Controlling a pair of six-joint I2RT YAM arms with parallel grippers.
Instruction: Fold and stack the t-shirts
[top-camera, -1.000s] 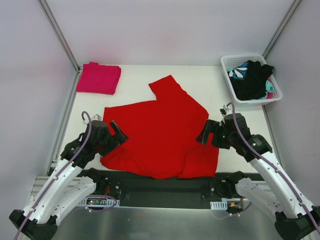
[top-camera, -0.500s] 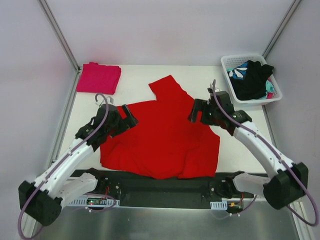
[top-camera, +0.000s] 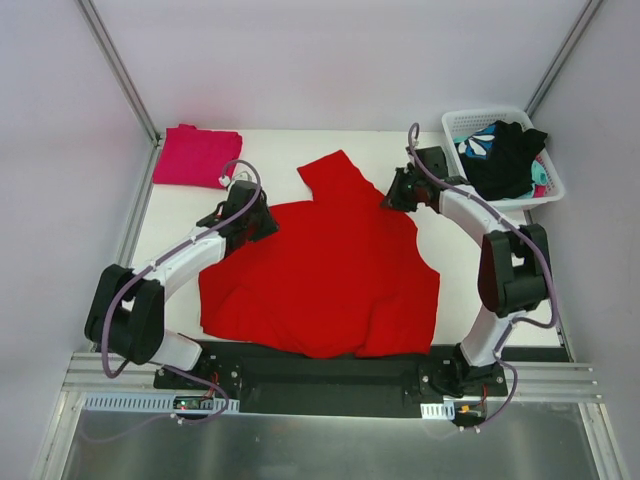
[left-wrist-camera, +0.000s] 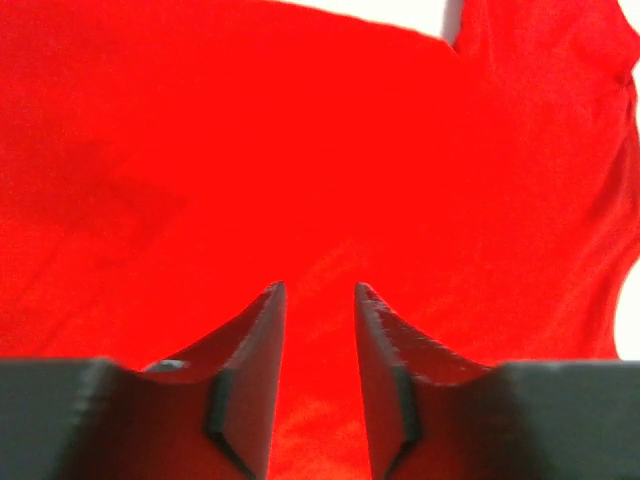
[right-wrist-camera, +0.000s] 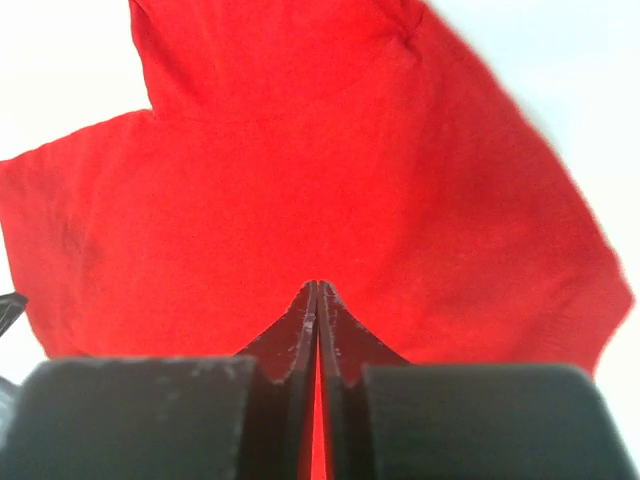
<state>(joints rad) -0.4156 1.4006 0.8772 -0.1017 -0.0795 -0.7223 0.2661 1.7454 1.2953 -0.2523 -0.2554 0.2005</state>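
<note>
From above, a big bright red cloth t-shirt (top-camera: 320, 270) lies spread open in the middle of the white table (top-camera: 270, 150). One sleeve sticks up toward the far side. A folded pink cloth t-shirt (top-camera: 197, 156) sits in the far left corner, well apart from the red one. A white plastic basket (top-camera: 510, 203) stands at the far right. A black garment (top-camera: 505, 165) and a teal-and-white patterned garment (top-camera: 476, 143) are piled inside it. The left gripper (top-camera: 268, 225) is over the far left edge of the red shirt. The right gripper (top-camera: 388, 198) is at the far right edge of it, near the basket.

In the left wrist view, red cloth fills almost the whole picture. The two dark fingers (left-wrist-camera: 262, 340) stand a little apart, and red cloth shows in the gap. They are not gripping anything.

In the right wrist view, the red shirt lies ahead with white table around it. The two dark fingers (right-wrist-camera: 296, 335) are pressed together, with only a thin red line between them. They do not pinch the cloth.
</note>
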